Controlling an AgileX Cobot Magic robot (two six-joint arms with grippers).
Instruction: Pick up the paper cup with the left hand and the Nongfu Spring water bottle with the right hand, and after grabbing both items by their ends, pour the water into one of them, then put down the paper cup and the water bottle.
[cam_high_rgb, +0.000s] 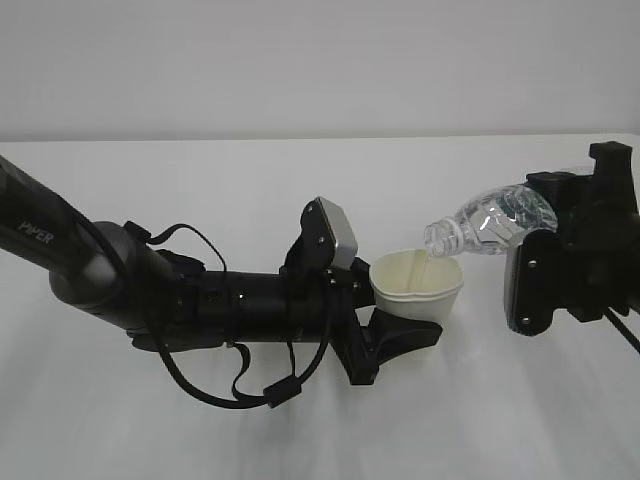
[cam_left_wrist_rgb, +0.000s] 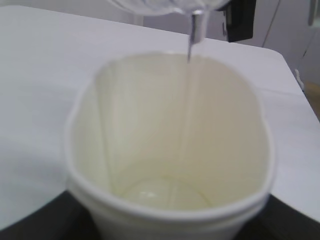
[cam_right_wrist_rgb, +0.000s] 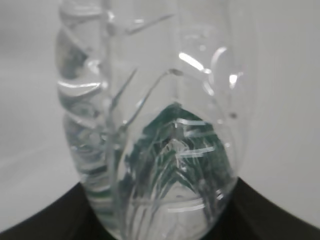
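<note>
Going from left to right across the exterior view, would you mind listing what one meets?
Left arm → left gripper holding the paper cup → tilted water bottle, neck over the cup → right gripper gripping the bottle's base.

The surface (cam_high_rgb: 320, 430) is seen slantwise from the front; the paper cup (cam_left_wrist_rgb: 170, 150) and Nongfu Spring water bottle (cam_right_wrist_rgb: 150, 125) are filmed close-up from each wrist.

A clear ribbed plastic bottle (cam_right_wrist_rgb: 160, 130) fills the middle of the frame from top to bottom, its green label showing through low at centre. The black gripper's fingers (cam_right_wrist_rgb: 45, 220) flank its base at both lower corners.
</note>
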